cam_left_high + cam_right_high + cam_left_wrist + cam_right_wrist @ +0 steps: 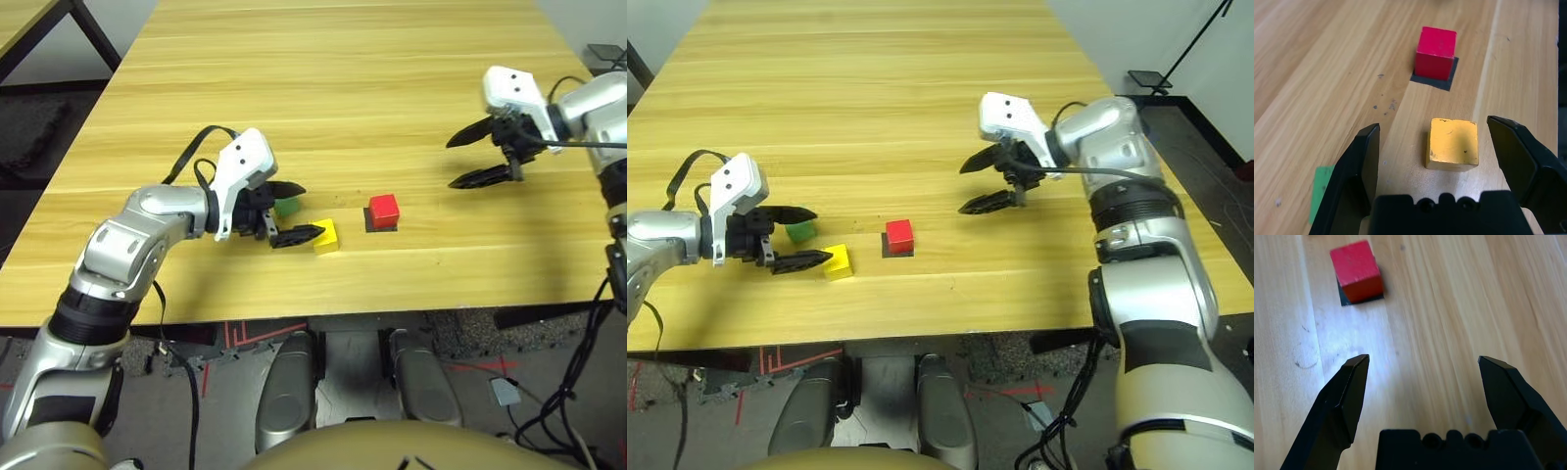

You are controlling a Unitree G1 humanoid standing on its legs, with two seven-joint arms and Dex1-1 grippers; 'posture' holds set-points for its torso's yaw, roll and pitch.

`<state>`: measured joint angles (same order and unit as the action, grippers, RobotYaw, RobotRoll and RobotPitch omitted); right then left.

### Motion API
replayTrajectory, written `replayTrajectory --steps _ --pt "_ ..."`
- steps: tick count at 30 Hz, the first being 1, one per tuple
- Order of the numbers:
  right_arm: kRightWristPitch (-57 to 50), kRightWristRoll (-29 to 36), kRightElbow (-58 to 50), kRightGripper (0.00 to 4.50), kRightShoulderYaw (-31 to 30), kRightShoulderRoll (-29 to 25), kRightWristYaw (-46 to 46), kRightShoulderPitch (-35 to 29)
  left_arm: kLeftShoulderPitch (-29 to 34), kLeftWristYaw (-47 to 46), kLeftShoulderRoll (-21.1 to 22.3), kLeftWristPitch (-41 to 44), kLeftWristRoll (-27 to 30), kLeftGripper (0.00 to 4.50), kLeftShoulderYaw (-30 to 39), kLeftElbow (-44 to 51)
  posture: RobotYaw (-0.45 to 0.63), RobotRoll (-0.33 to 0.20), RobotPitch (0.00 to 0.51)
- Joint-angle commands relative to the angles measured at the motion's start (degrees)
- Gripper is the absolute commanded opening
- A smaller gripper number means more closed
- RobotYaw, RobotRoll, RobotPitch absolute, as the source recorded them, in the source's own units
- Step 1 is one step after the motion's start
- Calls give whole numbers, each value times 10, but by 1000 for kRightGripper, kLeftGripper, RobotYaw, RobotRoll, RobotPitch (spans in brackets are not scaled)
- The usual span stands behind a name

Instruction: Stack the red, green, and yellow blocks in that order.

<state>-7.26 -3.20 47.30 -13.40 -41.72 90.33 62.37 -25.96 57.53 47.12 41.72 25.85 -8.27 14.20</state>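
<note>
Both grippers released — left gripper [1432,142] hovers above the yellow block [1452,143] (untouched), right gripper [1425,369] hovers near the red block [1356,269].

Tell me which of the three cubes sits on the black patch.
The bright red matte cube: it rests on the flat black square patch. The yellow cube and green cube lie on bare wood.

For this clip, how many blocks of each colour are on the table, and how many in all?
Red block: 1, sitting on the black patch
Green block: 1, by the left gripper
Yellow block: 1, below and ahead of the left gripper's open fingers
Total: 3 blocks
</note>
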Motion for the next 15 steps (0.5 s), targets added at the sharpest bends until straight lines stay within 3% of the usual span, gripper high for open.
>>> replayTrajectory --steps 1,8,15 --pt "-17 11 -7 4487 19 -1 -21 -9 -4 12 4 -12 -18 4500 -12 -20 280 -142 96" --pt "-49 26 -39 4487 32 1 -32 -29 -54 -1 6 -76 -88 4500 -4 -138 278 -132 101" --pt "-68 33 -65 4487 35 0 -34 -41 -46 11 -6 -95 -112 4500 -15 -174 272 -127 112"
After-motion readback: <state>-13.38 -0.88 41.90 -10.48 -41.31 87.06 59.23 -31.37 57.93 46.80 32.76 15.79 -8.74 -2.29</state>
